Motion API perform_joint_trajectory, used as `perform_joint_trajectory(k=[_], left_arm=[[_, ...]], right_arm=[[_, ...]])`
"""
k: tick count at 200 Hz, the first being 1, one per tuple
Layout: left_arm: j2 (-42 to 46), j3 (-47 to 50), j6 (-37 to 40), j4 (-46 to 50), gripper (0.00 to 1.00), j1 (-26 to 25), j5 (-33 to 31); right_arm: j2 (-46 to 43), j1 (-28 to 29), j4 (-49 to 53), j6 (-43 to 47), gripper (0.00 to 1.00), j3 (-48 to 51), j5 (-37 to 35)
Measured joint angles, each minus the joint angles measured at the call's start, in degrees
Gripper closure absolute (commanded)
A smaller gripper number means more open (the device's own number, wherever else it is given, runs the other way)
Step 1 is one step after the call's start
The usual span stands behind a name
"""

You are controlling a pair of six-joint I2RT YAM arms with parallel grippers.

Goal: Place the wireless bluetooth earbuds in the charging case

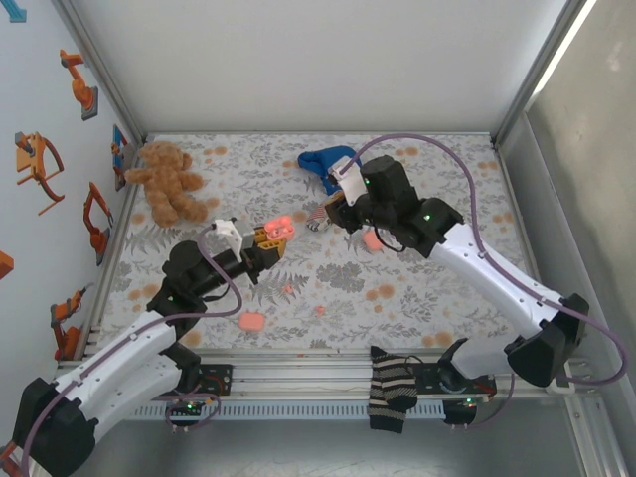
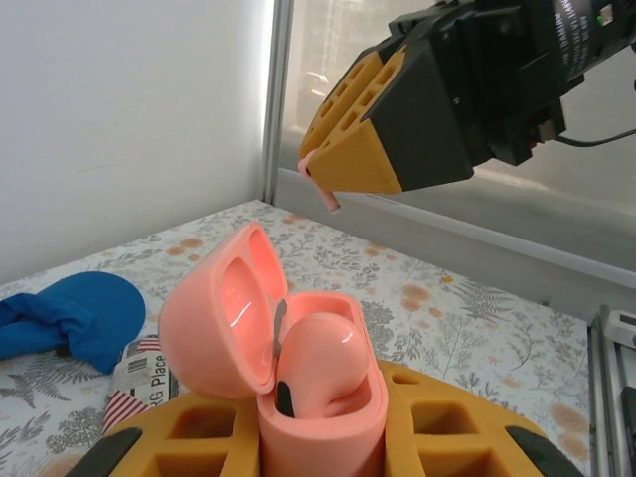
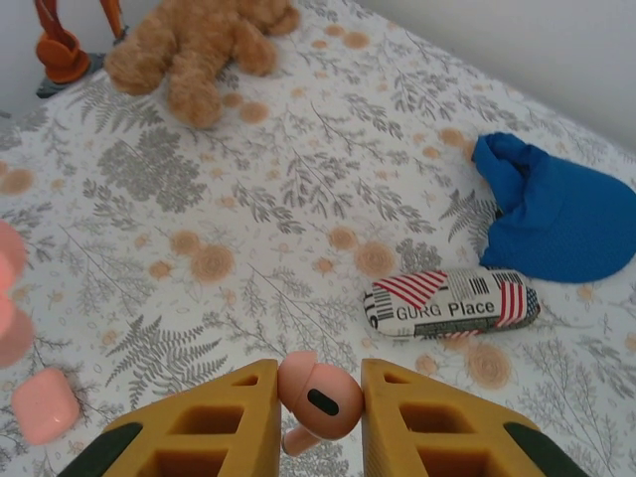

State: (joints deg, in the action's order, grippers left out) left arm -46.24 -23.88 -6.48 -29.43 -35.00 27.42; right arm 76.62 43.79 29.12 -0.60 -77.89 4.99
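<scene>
My left gripper (image 2: 320, 442) is shut on an open salmon-pink charging case (image 2: 328, 437), held up above the table (image 1: 427, 288). Its lid (image 2: 214, 318) leans back to the left, and one coral-pink earbud (image 2: 320, 360) sits in a well. Above and to the right of the case hangs my right gripper (image 2: 343, 169), shut on a second earbud (image 3: 320, 394) whose stem points down. In the top view the case (image 1: 278, 226) sits at my left gripper (image 1: 268, 239), with my right gripper (image 1: 331, 208) just to its right. Two more earbuds (image 1: 289, 289) (image 1: 320, 311) lie on the floral cloth.
Two closed pink cases (image 1: 374, 239) (image 1: 250, 322) lie on the table. A striped "GURG Place" packet (image 3: 452, 303) and a blue cloth (image 3: 556, 209) sit under the right arm, a teddy bear (image 1: 169, 179) at the back left, a striped sock (image 1: 391, 390) over the front rail.
</scene>
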Motion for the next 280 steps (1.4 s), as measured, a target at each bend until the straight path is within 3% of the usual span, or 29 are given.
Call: perform_joint_trajectory(k=[112, 280], left_arm=[[-4.17, -2.38, -1.62, -4.57, 1.00, -1.03, 2.19], [-4.15, -2.38, -2.03, -5.73, 1.00, -1.84, 2.19]], right_arm=[[-3.41, 8.48, -10.62, 9.25, 0.75, 0.59, 0.04], [-2.27, 11.23, -12.28, 11.17, 0.75, 2.54, 0.90]])
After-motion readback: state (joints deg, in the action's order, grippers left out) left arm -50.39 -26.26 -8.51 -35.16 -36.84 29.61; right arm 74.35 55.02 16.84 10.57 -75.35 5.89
